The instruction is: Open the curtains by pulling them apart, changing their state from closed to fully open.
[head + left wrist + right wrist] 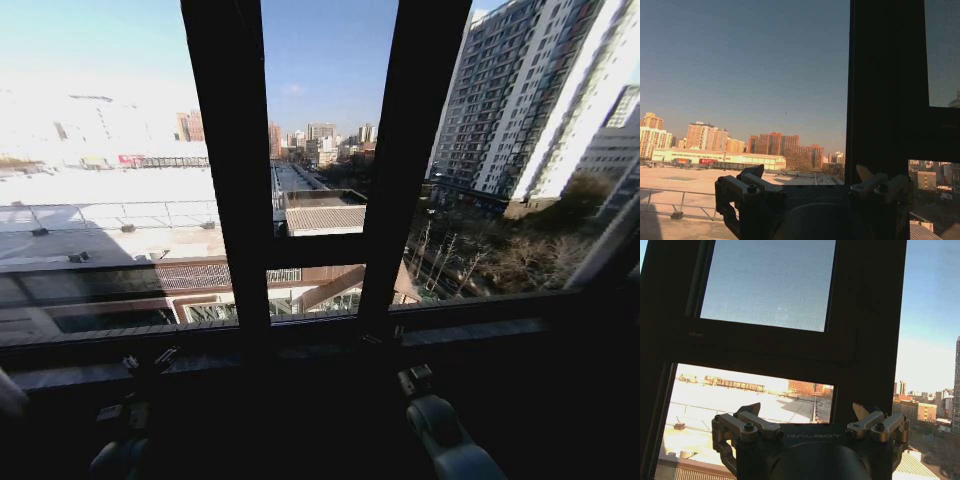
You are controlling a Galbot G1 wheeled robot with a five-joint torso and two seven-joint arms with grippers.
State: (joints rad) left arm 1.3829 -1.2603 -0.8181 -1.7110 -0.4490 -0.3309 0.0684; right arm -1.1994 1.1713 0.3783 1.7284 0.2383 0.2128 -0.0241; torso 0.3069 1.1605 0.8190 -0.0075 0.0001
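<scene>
The curtains are out of view; the large dark-framed window (235, 200) stands uncovered before me, with the city and sky beyond. My left gripper (810, 172) is open with nothing between its fingers and faces the glass beside a dark vertical frame bar (885, 90). My right gripper (806, 409) is open too, holding nothing, and points at the framed middle pane (767, 282). In the head view both arms sit low in shadow under the sill, the left gripper (148, 362) on the left and the right gripper (414, 380) on the right.
Two thick vertical frame bars (410, 150) and a crossbar (315, 250) divide the window. A dark sill (470, 330) runs across just above the arms. Below it everything lies in deep shadow.
</scene>
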